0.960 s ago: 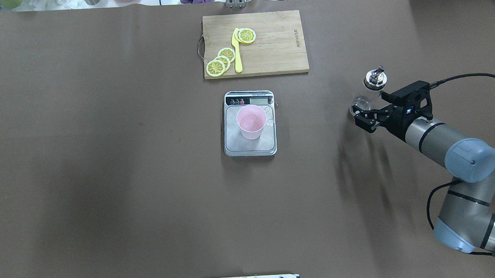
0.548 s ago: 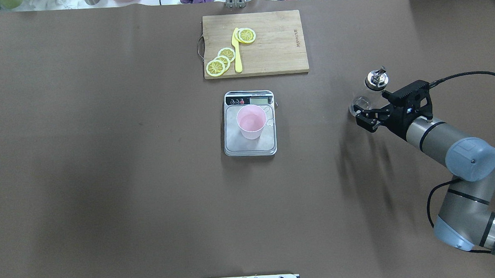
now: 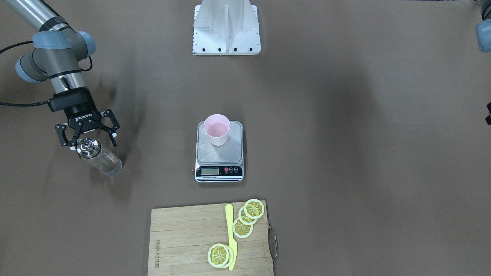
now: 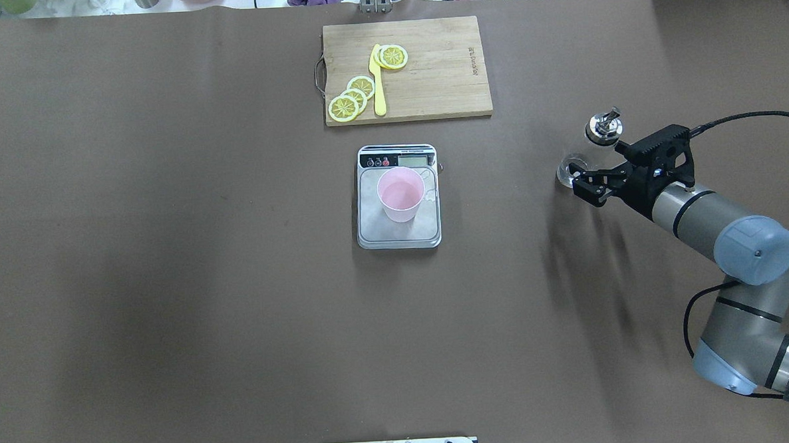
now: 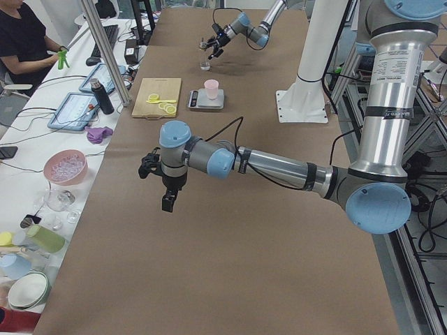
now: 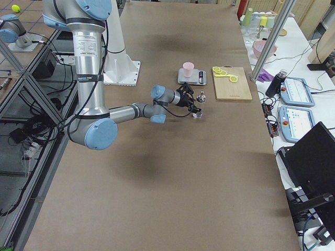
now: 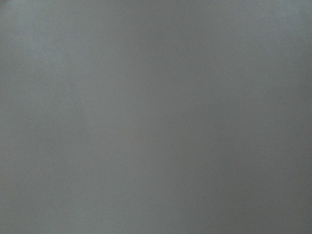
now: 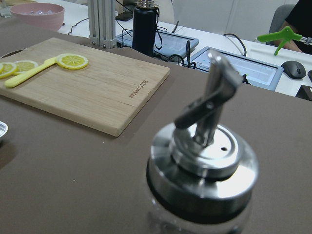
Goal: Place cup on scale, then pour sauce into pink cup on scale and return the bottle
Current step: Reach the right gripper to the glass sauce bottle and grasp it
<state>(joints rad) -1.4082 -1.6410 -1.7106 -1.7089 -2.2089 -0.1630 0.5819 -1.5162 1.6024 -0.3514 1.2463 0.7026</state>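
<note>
Clear glossy glass bottle [image 3: 105,162], shiny metal cap [image 8: 202,163]; matt pink plastic cup [image 3: 217,130]; brushed-steel scale [image 3: 231,151]; wooden board [image 3: 180,234].

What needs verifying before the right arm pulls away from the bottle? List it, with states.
1. Cup standing on the scale platform: ok.
2. Bottle upright on the table, apart from the scale: ok.
3. Right claw open: ok.
4. Right claw clear of the bottle's metal cap: cannot tell.
5. Sauce in the cup: cannot tell.
6. Left claw far from the scale: ok.
</note>
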